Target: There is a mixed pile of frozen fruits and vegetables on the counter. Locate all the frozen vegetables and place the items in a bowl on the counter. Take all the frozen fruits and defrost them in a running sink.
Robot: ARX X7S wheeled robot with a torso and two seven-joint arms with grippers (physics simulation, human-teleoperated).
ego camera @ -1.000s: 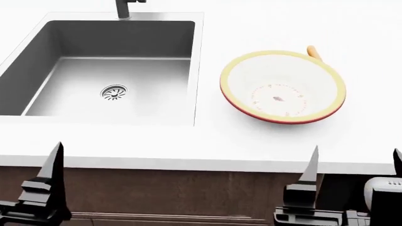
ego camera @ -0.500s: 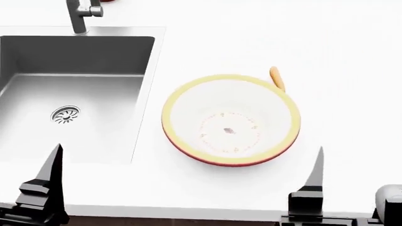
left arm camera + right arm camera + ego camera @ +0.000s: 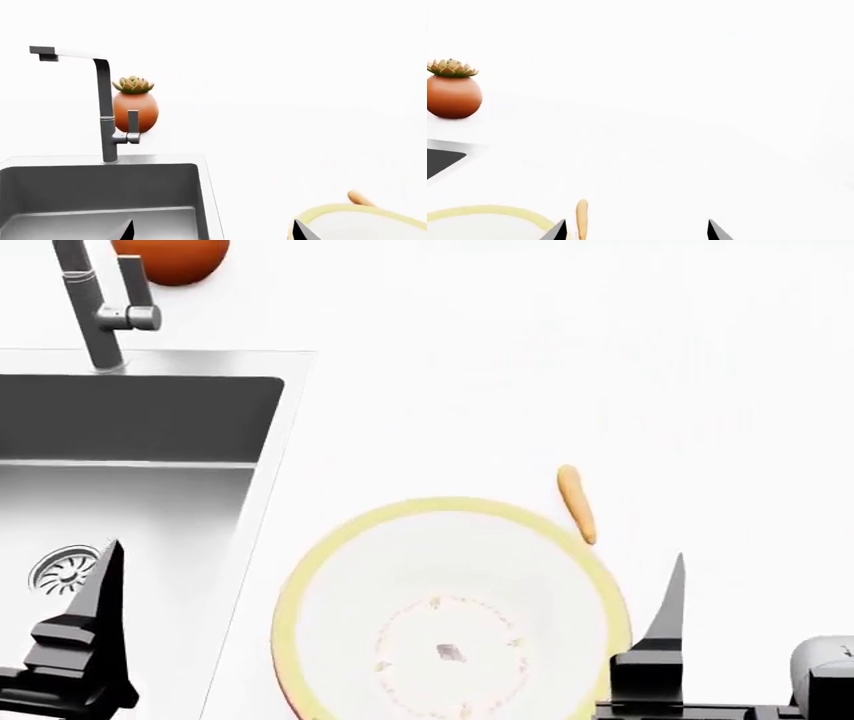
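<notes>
The slim orange carrot (image 3: 577, 502) lies on the white counter (image 3: 534, 360), just beyond the far right rim of the empty bowl (image 3: 454, 570). The grey sink (image 3: 134, 500) with its drain (image 3: 64, 570) and faucet (image 3: 87, 300) is at the left. My left gripper (image 3: 213, 232) is open and empty, with one fingertip over the sink and the other over the bowl's edge (image 3: 373, 222). My right gripper (image 3: 635, 232) is open and empty; the carrot (image 3: 582, 217) lies just inside one fingertip. The eggplant and both fruits are out of view.
An orange pot holding a green succulent (image 3: 171, 258) stands on the counter behind the faucet; it also shows in the left wrist view (image 3: 135, 107) and the right wrist view (image 3: 452, 95). No water shows at the faucet (image 3: 103, 110).
The head view has moved forward over the counter: the bowl, carrot and sink slid down and left in it, and the orange pot came into view. Both grippers stay open.
</notes>
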